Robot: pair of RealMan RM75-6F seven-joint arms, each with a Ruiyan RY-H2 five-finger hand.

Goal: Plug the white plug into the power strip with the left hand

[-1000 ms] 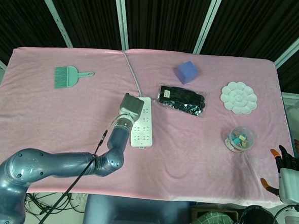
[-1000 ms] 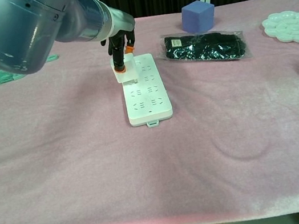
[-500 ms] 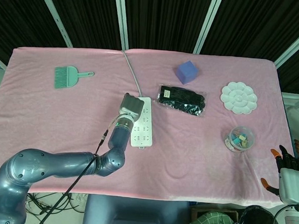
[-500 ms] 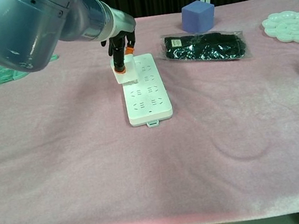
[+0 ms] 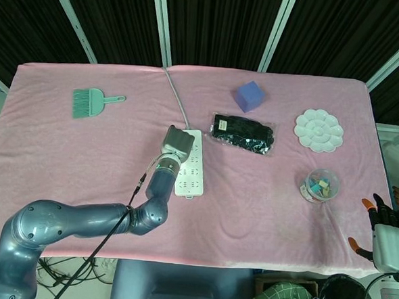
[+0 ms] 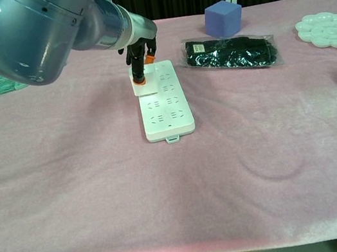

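A white power strip [image 6: 163, 100] [image 5: 193, 170] lies lengthwise near the table's middle, its grey cable [image 5: 176, 97] running to the far edge. My left hand [image 6: 140, 51] [image 5: 175, 142] hangs over the strip's far left part and pinches the white plug [image 6: 145, 86], whose flat body sits low over the strip's left edge. I cannot tell whether its pins are in a socket. In the head view the hand's back hides the plug. My right hand [image 5: 383, 228] rests off the table's near right corner, fingers spread, holding nothing.
A green brush [image 5: 92, 103] lies far left. A purple cube [image 6: 222, 18], a black bag in clear wrap [image 6: 231, 51], a white palette [image 6: 331, 28] and a clear cup of coloured bits [image 5: 320, 185] stand on the right. The cloth is pink.
My left hand has shifted a little to the right and lower with the plug, bringing it closer onto the strip. The right hand has not moved.
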